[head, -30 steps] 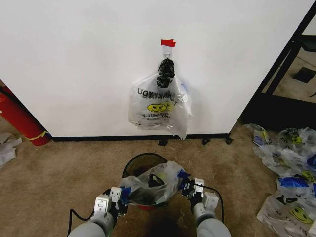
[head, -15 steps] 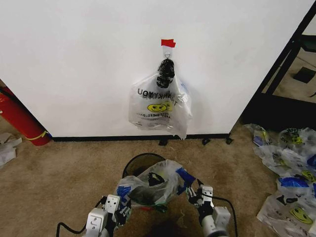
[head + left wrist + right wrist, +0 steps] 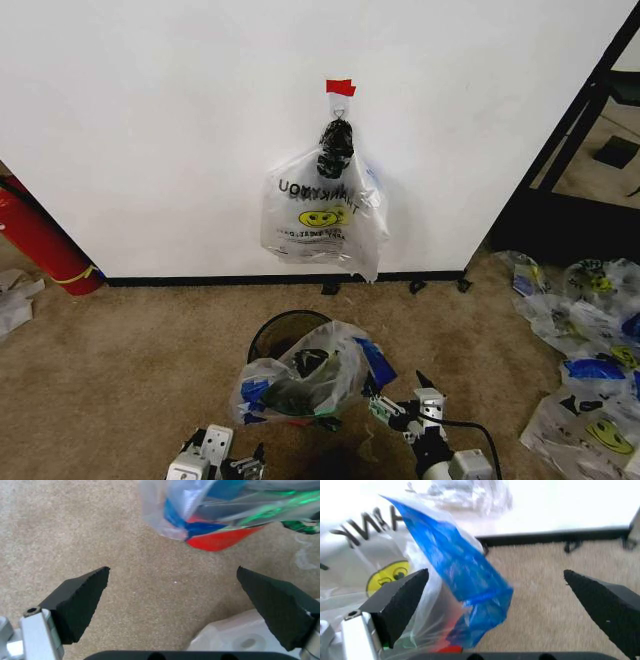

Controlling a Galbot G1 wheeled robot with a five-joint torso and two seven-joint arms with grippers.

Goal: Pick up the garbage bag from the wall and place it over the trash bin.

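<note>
A clear garbage bag [image 3: 305, 375] with a smiley face, black lettering and blue patches is lying draped over the trash bin [image 3: 283, 333] at lower centre of the head view, covering the near part of the bin while the far arc of the black rim is showing bare behind it. The bin is standing on tan carpet [image 3: 120, 360], a little out from the white wall [image 3: 150, 130]. Low in the frame, the left gripper [image 3: 232, 466] is sitting at the bottom edge, just left of centre, its fingers spread wide around nothing; its wrist camera is showing the two dark pads [image 3: 80, 602] far apart over bare carpet, with the bag's blue corner and the bin's red base beyond them. The right gripper [image 3: 400, 407] is hanging lower right of centre, just beside the bag's blue edge, its fingers likewise gaping wide and gripping nothing. At upper centre, a thick bundle of bags [image 3: 322, 210] with a black knot is hanging from a hook under a red tape strip [image 3: 340, 87].
</note>
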